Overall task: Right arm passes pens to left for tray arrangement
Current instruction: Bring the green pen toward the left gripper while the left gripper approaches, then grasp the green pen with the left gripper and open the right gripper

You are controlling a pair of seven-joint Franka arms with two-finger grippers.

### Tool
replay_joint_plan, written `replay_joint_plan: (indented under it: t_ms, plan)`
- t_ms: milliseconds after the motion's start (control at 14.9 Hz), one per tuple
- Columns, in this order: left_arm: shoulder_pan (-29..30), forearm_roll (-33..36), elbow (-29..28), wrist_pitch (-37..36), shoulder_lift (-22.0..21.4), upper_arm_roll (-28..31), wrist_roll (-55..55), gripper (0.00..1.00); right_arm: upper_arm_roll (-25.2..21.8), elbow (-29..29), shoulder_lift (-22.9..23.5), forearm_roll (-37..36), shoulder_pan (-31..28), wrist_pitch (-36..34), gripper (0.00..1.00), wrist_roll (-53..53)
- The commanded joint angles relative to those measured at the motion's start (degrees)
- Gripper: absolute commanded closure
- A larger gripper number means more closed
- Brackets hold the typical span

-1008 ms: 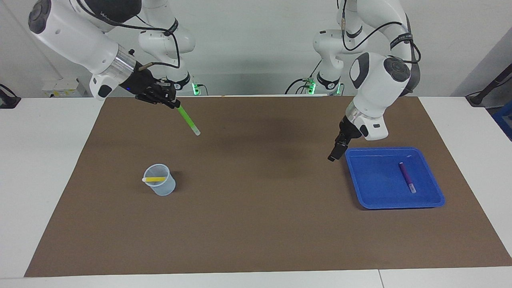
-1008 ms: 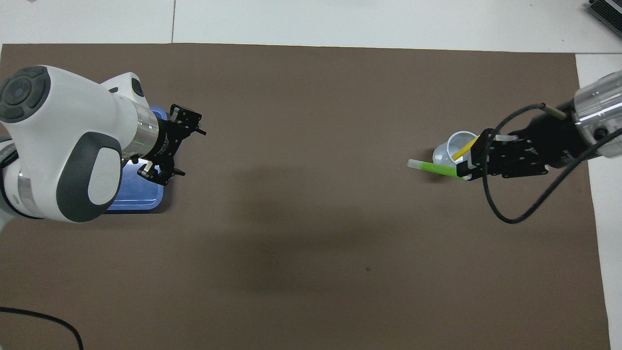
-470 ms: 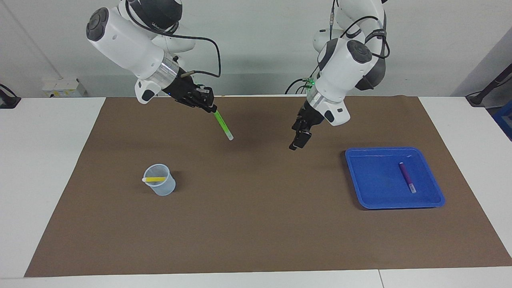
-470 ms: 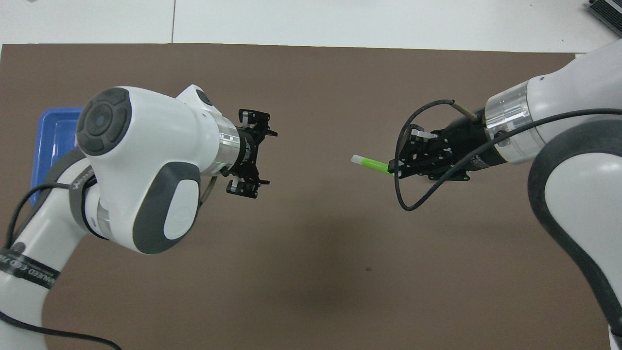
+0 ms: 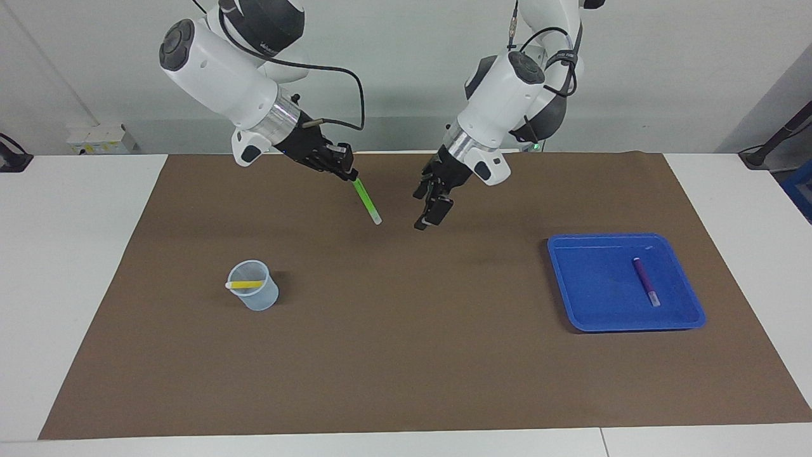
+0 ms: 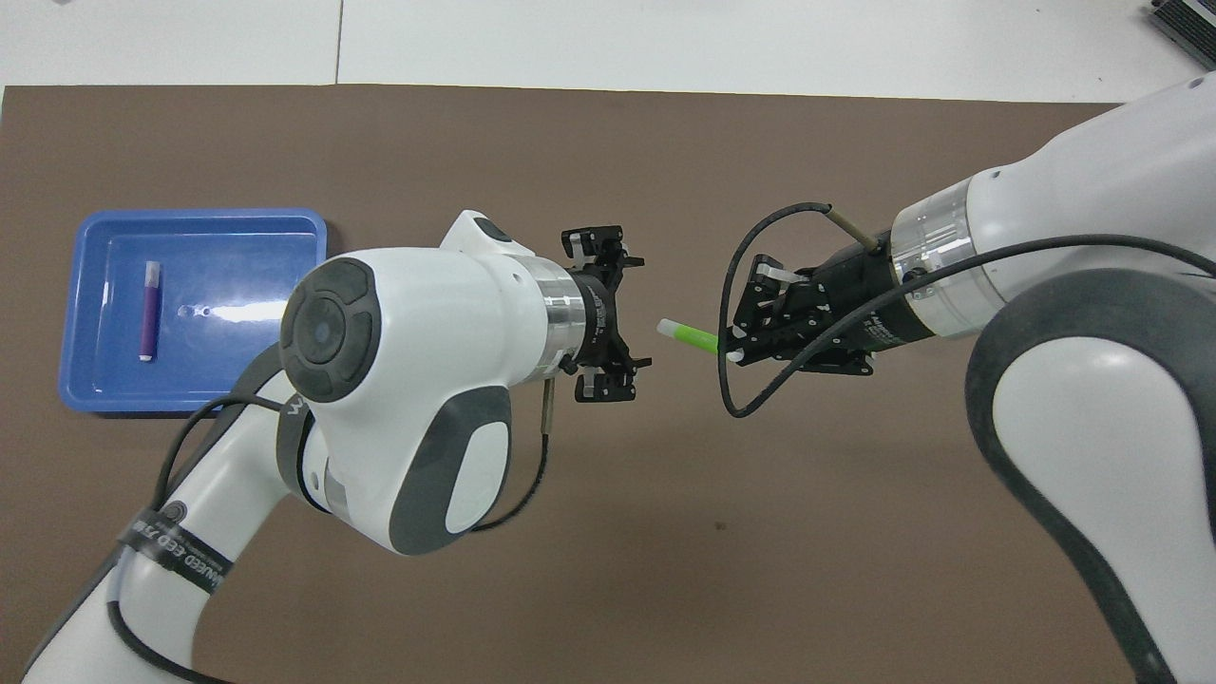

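You had the right gripper (image 5: 347, 170) raised over the middle of the brown mat (image 5: 406, 355), its fingers clamped on the upper end of the green pen (image 5: 367, 201); the pen slanted downward from the fingers, its pale whitish tip pointing toward the left gripper (image 5: 430, 206); that gripper was also up over the mat's middle, just beside the pen's tip but not touching it, with its fingers spread wide in the overhead view (image 6: 608, 328); there the pen (image 6: 688, 334) lay level with the gap between those fingers, a short way from them. Your blue tray (image 5: 574, 298) sat on the mat toward the left arm's end of the table, and the purple pen (image 5: 646, 281) lay flat inside it, away from the rims; toward the right arm's end stood the small translucent cup (image 5: 255, 295), with the yellow pen (image 5: 245, 285) leaning inside it, its whitish end poking past the rim.
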Motion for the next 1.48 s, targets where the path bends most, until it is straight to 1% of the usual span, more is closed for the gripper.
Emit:
replay_joint_plan:
  t_ms: [0, 202, 269, 403, 470, 605, 672, 873, 1008, 1411]
  plan:
    - [-2.7, -1.0, -0.3, 1.9, 0.1, 0.7, -2.5, 0.01, -0.1, -3.9, -2.3, 1.7, 0.8, 2.6, 0.94, 1.4]
    - [-3.1, -1.0, -0.3, 0.7, 0.0, 0.6, -2.5, 0.12, -0.1, -4.3, -2.7, 1.7, 0.8, 2.7, 0.94, 1.3]
    - [-3.1, -1.0, -0.1, -0.1, 0.0, 0.6, -2.5, 0.17, -0.1, -4.3, -2.7, 1.7, 0.8, 2.7, 0.94, 1.3]
    - [-3.2, -1.0, 0.1, -1.0, -0.2, 0.6, -2.6, 0.36, -0.1, -4.3, -2.7, 1.7, 0.8, 2.8, 0.94, 1.3]
    - [-3.1, -1.0, 0.1, -1.1, -0.2, 0.6, -2.5, 0.41, -0.1, -4.3, -2.7, 1.7, 0.8, 2.7, 0.94, 1.3]
    - [-2.9, -1.0, 0.1, -1.5, -0.5, 0.6, -2.4, 0.43, -0.1, -4.3, -2.7, 1.7, 0.8, 2.7, 0.94, 1.2]
    - [-2.8, -1.0, 0.2, -2.3, -0.8, 0.6, -2.3, 0.49, -0.1, -4.3, -2.7, 1.7, 0.8, 2.7, 0.94, 1.2]
    - [-2.7, -1.0, 0.3, -3.3, -1.7, 0.7, -1.8, 0.56, -0.1, -4.3, -2.7, 1.7, 0.7, 2.8, 0.94, 1.0]
    - [-2.4, -0.9, 0.4, -5.5, -2.5, 0.9, -1.6, 0.57, -0.1, -4.3, -2.7, 1.7, 0.7, 2.8, 0.94, 0.9]
    - [-3.3, -0.8, -0.7, -4.4, -3.3, 0.8, -1.4, 0.57, -0.1, -4.3, -2.7, 1.7, 0.7, 2.7, 0.94, 0.6]
